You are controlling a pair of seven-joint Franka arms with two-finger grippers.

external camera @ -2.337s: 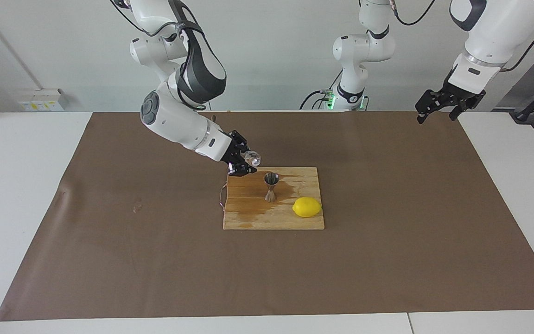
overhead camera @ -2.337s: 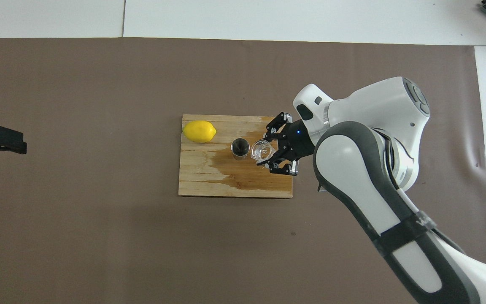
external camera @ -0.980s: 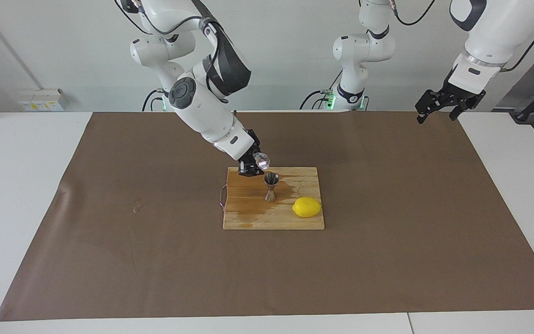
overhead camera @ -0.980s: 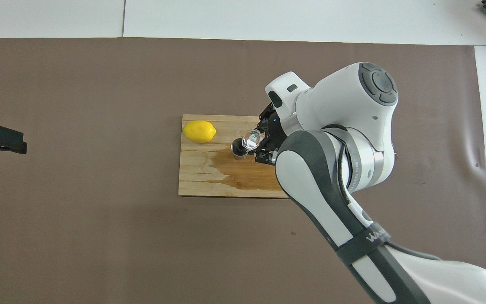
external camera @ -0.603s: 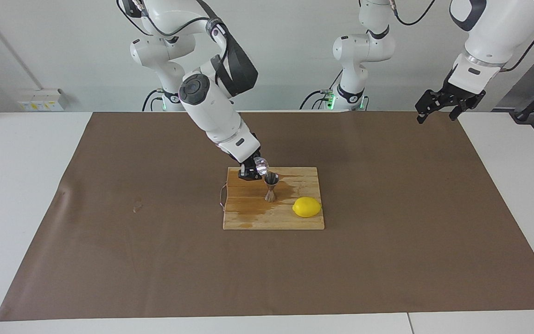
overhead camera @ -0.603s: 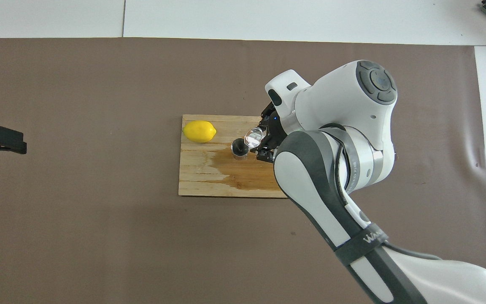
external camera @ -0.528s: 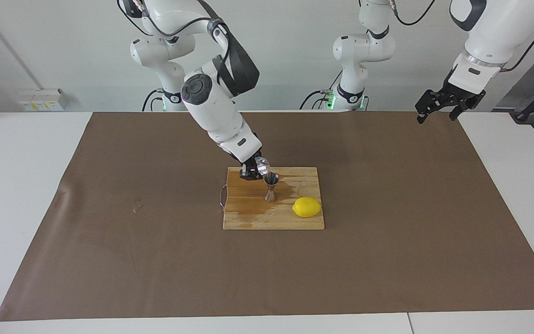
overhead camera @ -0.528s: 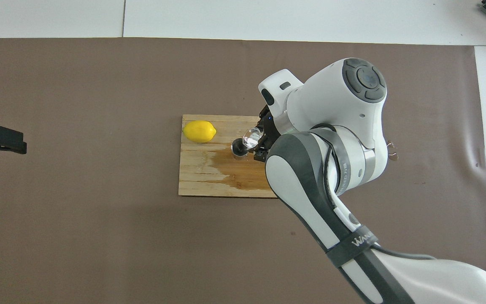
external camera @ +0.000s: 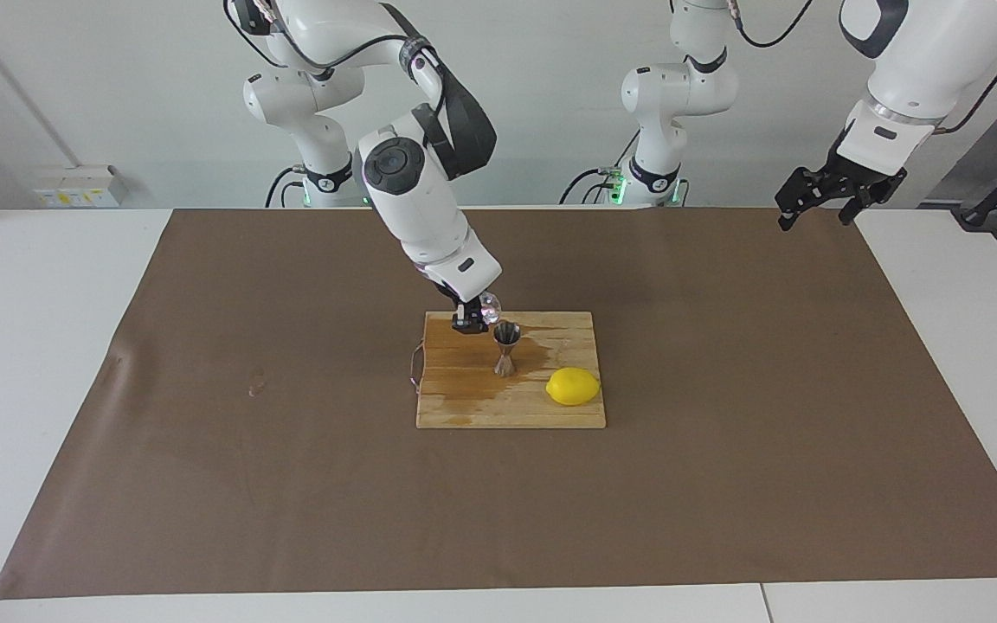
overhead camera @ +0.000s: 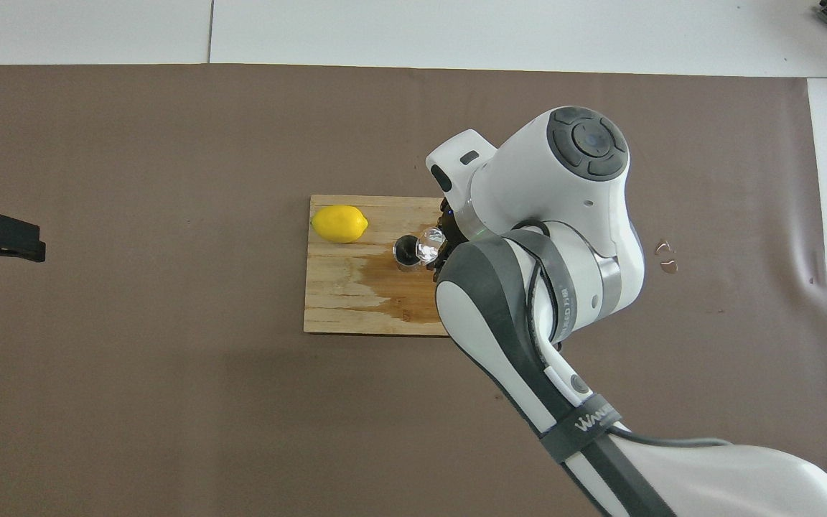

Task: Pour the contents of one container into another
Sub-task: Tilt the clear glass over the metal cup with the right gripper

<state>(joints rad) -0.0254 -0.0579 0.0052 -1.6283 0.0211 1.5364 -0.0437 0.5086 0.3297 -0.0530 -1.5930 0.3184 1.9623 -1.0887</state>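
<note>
As we looked down, R gripper was clenched on the glass cup, tipped w/ its mouth toward the jigger at 9 o'clock (L gripper waited, spread).

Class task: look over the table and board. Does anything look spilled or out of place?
Yes. A dark wet patch spreads across the wooden board around the steel jigger, and small droplets lie on the brown mat toward the right arm's end: liquid has landed outside the jigger.
</note>
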